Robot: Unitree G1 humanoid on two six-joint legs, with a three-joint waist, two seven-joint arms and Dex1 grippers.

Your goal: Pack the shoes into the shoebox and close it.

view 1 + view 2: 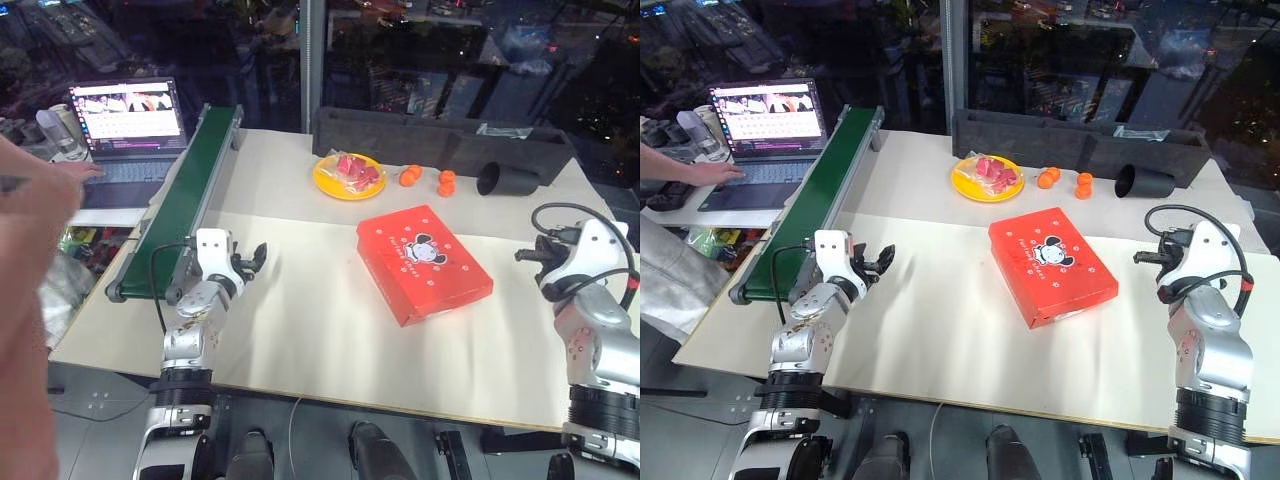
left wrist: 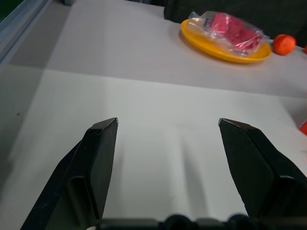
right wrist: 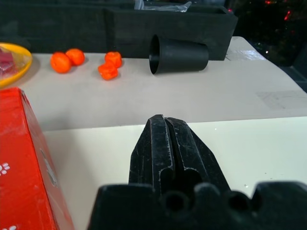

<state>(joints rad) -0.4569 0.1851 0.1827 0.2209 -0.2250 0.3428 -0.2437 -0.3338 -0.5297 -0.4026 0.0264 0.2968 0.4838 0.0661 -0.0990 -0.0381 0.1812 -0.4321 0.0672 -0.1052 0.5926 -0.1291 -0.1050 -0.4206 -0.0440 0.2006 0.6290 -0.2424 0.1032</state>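
shoebox [image 1: 424, 263] is lying flat near the middle of the table [image 1: 300, 330], lid down and closed, the white cartoon figure printed on top facing up. it is sitting at an angle to the table edge, with nothing on top of it. no boots are showing anywhere on the table.

left gripper [image 1: 248, 262] is hovering over bare table to the left of the box, well apart from it, just beside the green conveyor belt [image 1: 190, 190]. its two black fingers [image 2: 98, 163] are standing wide apart with only table surface between them; nothing is being held.

right gripper [image 1: 1145, 257] is hanging to the right of the box, apart from it, over the table's right side. its fingers [image 3: 168, 148] are pressed together, gripping nothing.

at the back of the table, a yellow plate [image 1: 349, 178] is holding a clear bag of red pieces. several small orange fruits [image 1: 410, 175] are lying just to the right of the plate, and a black cup [image 1: 505, 180] is lying on its side beyond them. a long black tray [image 1: 440, 135] is running along the far edge.

a laptop [image 1: 125, 130] is sitting open left of the belt, and a person's hand [image 1: 710, 172] is resting on its keyboard.
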